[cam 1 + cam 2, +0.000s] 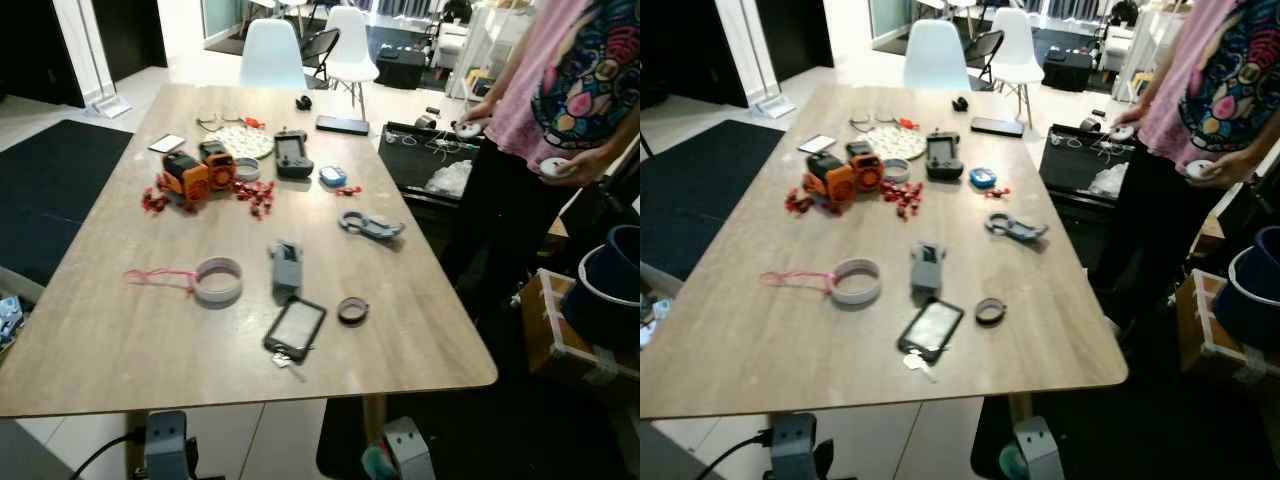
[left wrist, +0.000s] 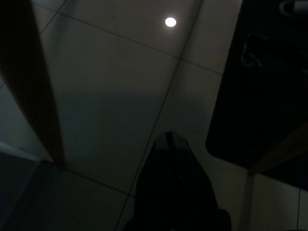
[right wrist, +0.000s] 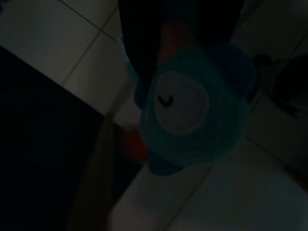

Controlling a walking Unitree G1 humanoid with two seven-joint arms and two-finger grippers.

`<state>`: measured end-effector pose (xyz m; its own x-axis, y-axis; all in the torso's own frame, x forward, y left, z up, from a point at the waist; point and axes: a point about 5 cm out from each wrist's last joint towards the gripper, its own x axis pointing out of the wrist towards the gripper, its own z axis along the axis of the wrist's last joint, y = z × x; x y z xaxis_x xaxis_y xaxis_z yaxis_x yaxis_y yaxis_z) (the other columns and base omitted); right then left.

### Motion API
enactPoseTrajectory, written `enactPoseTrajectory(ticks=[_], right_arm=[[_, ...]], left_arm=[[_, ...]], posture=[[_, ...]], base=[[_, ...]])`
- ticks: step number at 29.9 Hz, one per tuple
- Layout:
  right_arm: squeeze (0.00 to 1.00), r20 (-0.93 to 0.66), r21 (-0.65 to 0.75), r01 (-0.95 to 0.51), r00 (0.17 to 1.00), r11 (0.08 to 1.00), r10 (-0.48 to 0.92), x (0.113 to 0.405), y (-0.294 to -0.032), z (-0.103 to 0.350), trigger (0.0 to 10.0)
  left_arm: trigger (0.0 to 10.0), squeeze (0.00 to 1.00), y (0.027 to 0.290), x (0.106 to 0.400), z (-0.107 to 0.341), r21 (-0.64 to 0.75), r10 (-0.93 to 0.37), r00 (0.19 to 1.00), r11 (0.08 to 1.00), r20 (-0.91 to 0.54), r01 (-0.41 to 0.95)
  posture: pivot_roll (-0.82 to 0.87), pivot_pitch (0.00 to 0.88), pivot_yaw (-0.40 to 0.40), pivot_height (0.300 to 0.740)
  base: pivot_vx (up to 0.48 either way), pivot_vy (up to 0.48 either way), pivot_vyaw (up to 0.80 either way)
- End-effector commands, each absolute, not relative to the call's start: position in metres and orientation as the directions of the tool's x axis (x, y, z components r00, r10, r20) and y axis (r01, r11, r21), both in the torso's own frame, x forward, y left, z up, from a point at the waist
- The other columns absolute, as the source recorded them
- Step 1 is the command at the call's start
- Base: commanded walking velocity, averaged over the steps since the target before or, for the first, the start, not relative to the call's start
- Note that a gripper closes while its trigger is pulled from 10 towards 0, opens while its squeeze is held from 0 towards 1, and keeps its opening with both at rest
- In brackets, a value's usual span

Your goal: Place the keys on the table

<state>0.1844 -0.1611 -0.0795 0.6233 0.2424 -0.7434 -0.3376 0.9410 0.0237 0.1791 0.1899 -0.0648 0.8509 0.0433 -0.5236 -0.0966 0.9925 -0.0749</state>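
Two grippers hang below the wooden table (image 1: 120,350): the left gripper (image 2: 175,192) is seen closed and empty, the right gripper (image 3: 185,101) clamped on a teal plush keychain (image 3: 192,115). One small key (image 1: 283,359) lies beside one black phone (image 1: 295,328).

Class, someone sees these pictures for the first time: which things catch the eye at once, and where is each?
A long wooden table strewn with small items draws the eye first, above all the two orange-and-black boxy devices toward its far left. A person in a pink shirt stands at the table's right, and the right gripper holds a teal plush toy low over the floor.
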Motion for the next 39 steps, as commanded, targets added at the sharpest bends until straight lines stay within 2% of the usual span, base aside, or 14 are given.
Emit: enactPoseTrajectory(ticks=[1,13,20,21,26,28,29,33,34,35,38,39], right_arm=[[0.0,-0.75,0.022,-0.325,0.62,0.946,0.23,0.181,-0.163,-0.081,10.0],[0.0,-0.751,0.019,-0.309,0.623,0.951,0.218,0.181,-0.167,-0.081,10.0],[0.0,-0.779,-0.048,-0.24,0.616,0.97,0.114,0.173,-0.189,-0.083,10.0],[0.0,-0.778,-0.087,-0.176,0.626,0.981,0.043,0.171,-0.203,-0.083,10.0],[0.0,-0.766,-0.167,-0.079,0.638,0.983,-0.079,0.168,-0.227,-0.08,10.0],[0.0,-0.723,-0.26,0.025,0.658,0.965,-0.211,0.168,-0.259,-0.07,10.0],[0.0,-0.723,-0.26,0.025,0.658,0.965,-0.211,0.168,-0.259,-0.07,10.0],[0.0,-0.543,-0.382,0.279,0.704,0.881,-0.458,0.184,-0.323,-0.031,10.0],[0.0,-0.543,-0.382,0.279,0.704,0.881,-0.458,0.184,-0.323,-0.031,10.0],[0.0,-0.496,-0.391,0.33,0.711,0.859,-0.498,0.19,-0.334,-0.021,10.0],[0.0,-0.242,-0.37,0.503,0.76,0.781,-0.604,0.227,-0.369,0.038,10.0],[0.0,-0.242,-0.37,0.503,0.76,0.781,-0.604,0.227,-0.369,0.038,10.0]], left_arm=[[10.0,0.0,0.192,0.177,-0.066,-0.069,0.048,0.842,0.993,-0.537,-0.101],[10.0,0.0,0.192,0.179,-0.067,-0.068,0.051,0.834,0.992,-0.549,-0.106],[10.0,0.0,0.192,0.178,-0.067,-0.059,0.059,0.831,0.992,-0.553,-0.11],[10.0,0.0,0.192,0.178,-0.068,-0.059,0.061,0.83,0.992,-0.554,-0.112],[10.0,0.0,0.191,0.177,-0.068,-0.059,0.063,0.83,0.992,-0.555,-0.115],[10.0,0.0,0.192,0.174,-0.069,-0.061,0.068,0.83,0.991,-0.554,-0.122],[10.0,0.0,0.192,0.174,-0.069,-0.061,0.068,0.83,0.991,-0.554,-0.122],[10.0,0.0,0.193,0.168,-0.071,-0.057,0.072,0.823,0.99,-0.564,-0.126],[10.0,0.0,0.193,0.168,-0.071,-0.057,0.072,0.823,0.99,-0.564,-0.126],[10.0,0.0,0.194,0.167,-0.072,-0.056,0.073,0.821,0.99,-0.566,-0.127],[10.0,0.0,0.195,0.166,-0.072,-0.054,0.076,0.82,0.99,-0.568,-0.129],[10.0,0.0,0.195,0.166,-0.072,-0.054,0.076,0.82,0.99,-0.568,-0.129]], posture=[[0.08,0.045,-0.054,0.74],[0.08,0.044,-0.054,0.74],[0.08,0.038,-0.061,0.74],[0.08,0.037,-0.064,0.74],[0.07,0.035,-0.064,0.74],[0.07,0.034,-0.061,0.74],[0.07,0.034,-0.061,0.74],[0.06,0.03,-0.057,0.74],[0.06,0.03,-0.057,0.74],[0.06,0.03,-0.057,0.74],[0.06,0.027,-0.055,0.74],[0.06,0.027,-0.055,0.74]], base=[[0.0,0.0,0.0],[0.0,0.0,0.0],[0.0,0.0,0.0],[0.0,0.0,0.0],[0.0,0.0,0.0],[0.0,0.0,0.0],[0.0,0.0,0.0],[0.0,0.0,0.0],[0.0,0.0,0.0],[0.0,0.0,0.0],[0.0,0.0,0.0],[0.0,0.0,0.0]])
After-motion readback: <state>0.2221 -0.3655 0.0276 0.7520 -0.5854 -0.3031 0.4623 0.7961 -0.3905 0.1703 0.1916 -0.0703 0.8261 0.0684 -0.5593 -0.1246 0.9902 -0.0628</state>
